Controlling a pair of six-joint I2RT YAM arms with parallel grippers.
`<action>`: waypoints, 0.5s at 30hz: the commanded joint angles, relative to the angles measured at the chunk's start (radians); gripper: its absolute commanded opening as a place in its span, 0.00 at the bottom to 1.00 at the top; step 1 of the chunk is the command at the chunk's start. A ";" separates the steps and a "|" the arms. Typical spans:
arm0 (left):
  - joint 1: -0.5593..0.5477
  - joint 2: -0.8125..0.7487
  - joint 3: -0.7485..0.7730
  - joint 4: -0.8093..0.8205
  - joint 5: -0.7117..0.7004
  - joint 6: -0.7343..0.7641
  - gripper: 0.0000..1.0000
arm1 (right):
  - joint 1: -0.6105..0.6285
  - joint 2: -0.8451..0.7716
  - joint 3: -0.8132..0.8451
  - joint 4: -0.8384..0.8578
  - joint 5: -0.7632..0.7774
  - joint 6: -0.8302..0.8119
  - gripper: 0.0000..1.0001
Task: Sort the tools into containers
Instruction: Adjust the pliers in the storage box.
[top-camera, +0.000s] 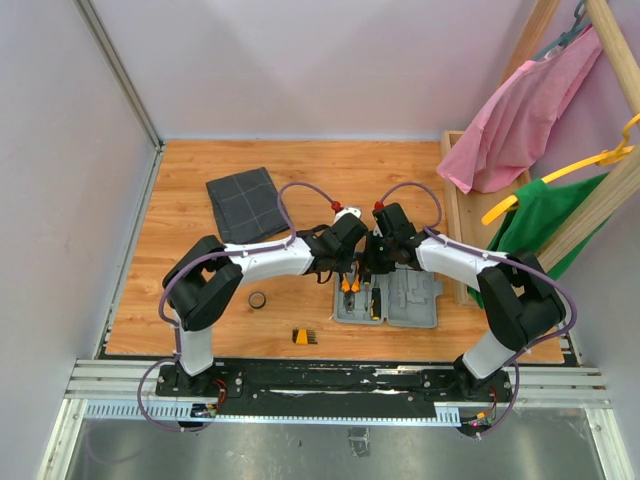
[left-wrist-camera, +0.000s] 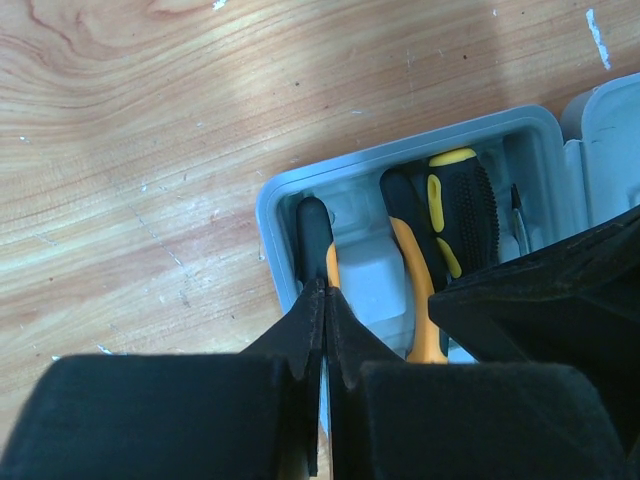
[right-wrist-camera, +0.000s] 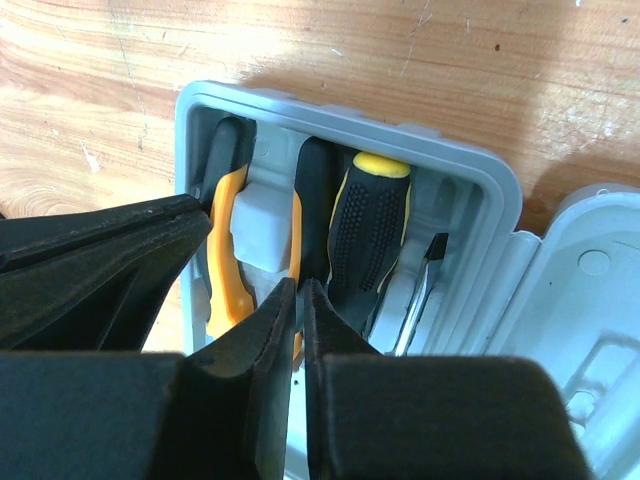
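Observation:
The light-grey case (top-camera: 425, 315) lies open near the table's front. In its moulded slots lie the orange-and-black pliers (right-wrist-camera: 225, 260) and a black-and-yellow screwdriver (right-wrist-camera: 370, 230), with a second screwdriver's blade (right-wrist-camera: 425, 280) beside it. My left gripper (left-wrist-camera: 325, 290) is shut, its tips down on the pliers' left handle (left-wrist-camera: 312, 235). My right gripper (right-wrist-camera: 298, 288) is shut over the pliers' right handle, nothing between its fingers. The black tape ring (top-camera: 257, 299) and small orange bit holder (top-camera: 303, 336) lie on the wood left of the case. The dark grey pouch (top-camera: 243, 203) sits at the back left.
A wooden rack (top-camera: 470, 215) with a pink garment (top-camera: 520, 115) and a green one (top-camera: 545, 225) stands at the right edge. The case's lid (right-wrist-camera: 590, 290) lies open to the right. White walls close in the left and back.

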 joint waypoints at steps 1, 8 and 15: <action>0.004 0.128 -0.035 -0.210 0.014 0.036 0.01 | 0.015 0.048 -0.003 -0.037 0.042 -0.009 0.08; 0.004 0.178 -0.019 -0.252 0.010 0.045 0.01 | 0.017 0.067 0.006 -0.049 0.053 -0.011 0.07; 0.004 0.197 -0.028 -0.245 0.024 0.044 0.00 | 0.037 0.125 0.038 -0.100 0.109 -0.019 0.05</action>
